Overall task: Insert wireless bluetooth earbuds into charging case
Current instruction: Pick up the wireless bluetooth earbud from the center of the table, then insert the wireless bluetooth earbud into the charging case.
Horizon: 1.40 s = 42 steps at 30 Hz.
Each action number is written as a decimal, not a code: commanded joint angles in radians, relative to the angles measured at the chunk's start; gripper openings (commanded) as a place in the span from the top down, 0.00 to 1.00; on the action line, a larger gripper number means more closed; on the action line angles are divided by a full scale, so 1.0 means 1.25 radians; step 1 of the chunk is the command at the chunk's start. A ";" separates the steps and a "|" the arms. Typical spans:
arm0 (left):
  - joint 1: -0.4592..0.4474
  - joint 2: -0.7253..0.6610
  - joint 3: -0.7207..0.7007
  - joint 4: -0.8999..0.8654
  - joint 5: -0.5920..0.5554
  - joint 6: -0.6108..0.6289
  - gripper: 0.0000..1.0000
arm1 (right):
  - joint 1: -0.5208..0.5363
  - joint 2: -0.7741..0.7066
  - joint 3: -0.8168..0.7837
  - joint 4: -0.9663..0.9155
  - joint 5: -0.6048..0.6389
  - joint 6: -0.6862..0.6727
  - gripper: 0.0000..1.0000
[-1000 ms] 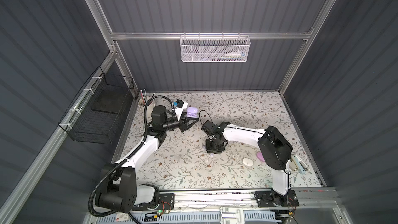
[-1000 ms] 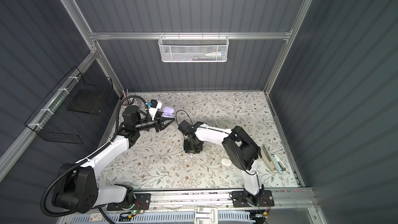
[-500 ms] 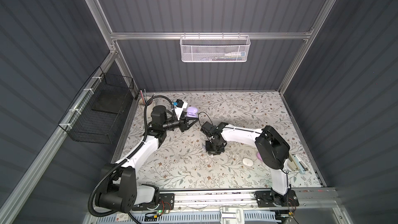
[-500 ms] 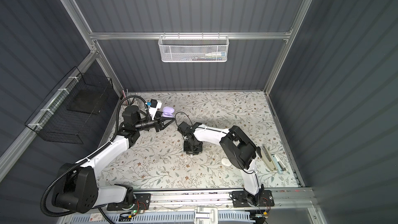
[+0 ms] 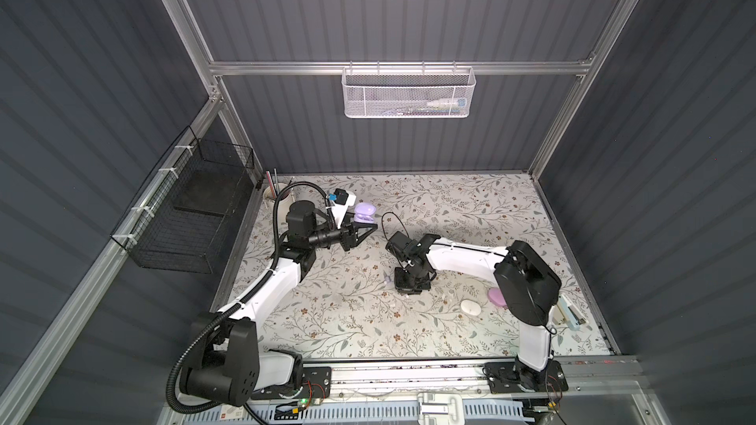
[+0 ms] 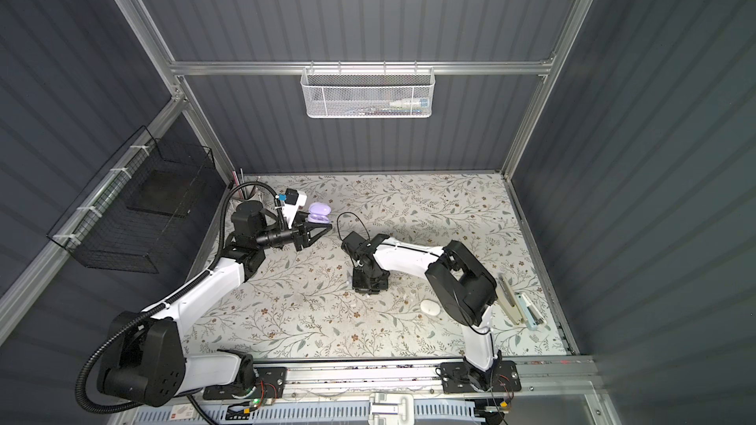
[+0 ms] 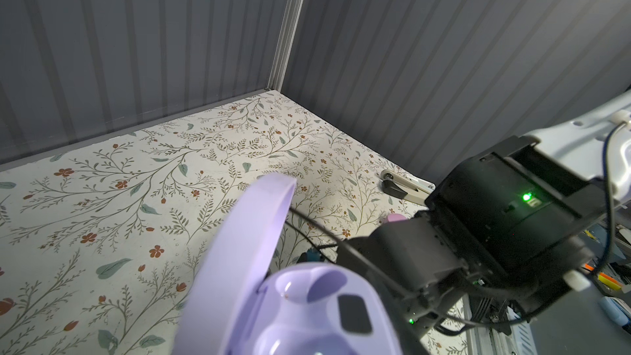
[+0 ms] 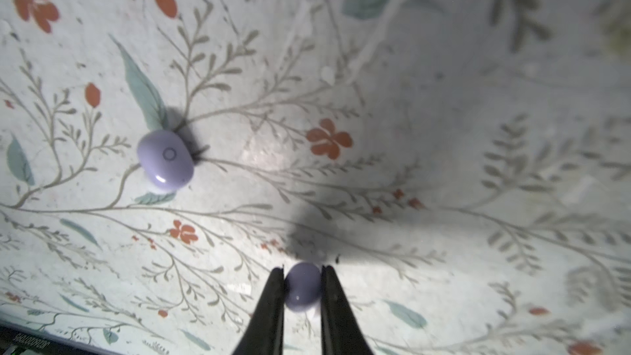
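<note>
Right side: your right gripper (image 8: 303, 273) points straight down at the floral table covering (image 8: 444, 97), about mid-table. Its two black fingers (image 8: 271, 302) are pinched on a lavender earbud (image 8: 303, 288), one finger on each flank. The bud sits low against the cloth, and you cannot tell whether it has cleared the surface.

A second lavender earbud (image 8: 165, 158) lies loose on the covering, apart from the pinched one. Its glossy shell faces up with a small ring mark showing, and it touches nothing else.

Left side: your left gripper (image 5: 363, 224) is raised near the back left of the table, clenched around the lavender charging case (image 5: 364, 212). Its lid (image 7: 246, 251) stands open and tilted back, and the moulded wells (image 7: 307, 285) face the wrist camera. The left fingers are out of the wrist picture, so you read that grip from both top views, where the case sits right at the finger ends.

The case and the pinched bud are well apart, with patterned cloth between the two arms.

By the right arm's elbow, a white oval case (image 5: 470, 307) lies flat on the cloth. A pink case (image 5: 496, 296) is just beside it, partly hidden behind the arm.

In a top view, a few pale specks (image 5: 405, 297) near the right gripper are too small to name
</note>
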 commanded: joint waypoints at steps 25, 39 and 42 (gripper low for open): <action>-0.196 0.079 0.137 0.153 0.124 -0.138 0.86 | -0.194 -0.534 0.127 0.080 -0.288 -0.227 0.88; -0.327 0.139 0.215 0.268 0.113 -0.186 0.86 | -0.237 -0.570 0.151 0.031 -0.376 -0.264 0.87; -0.340 0.136 0.220 0.270 0.110 -0.184 0.86 | -0.252 -0.582 0.140 0.023 -0.386 -0.266 0.87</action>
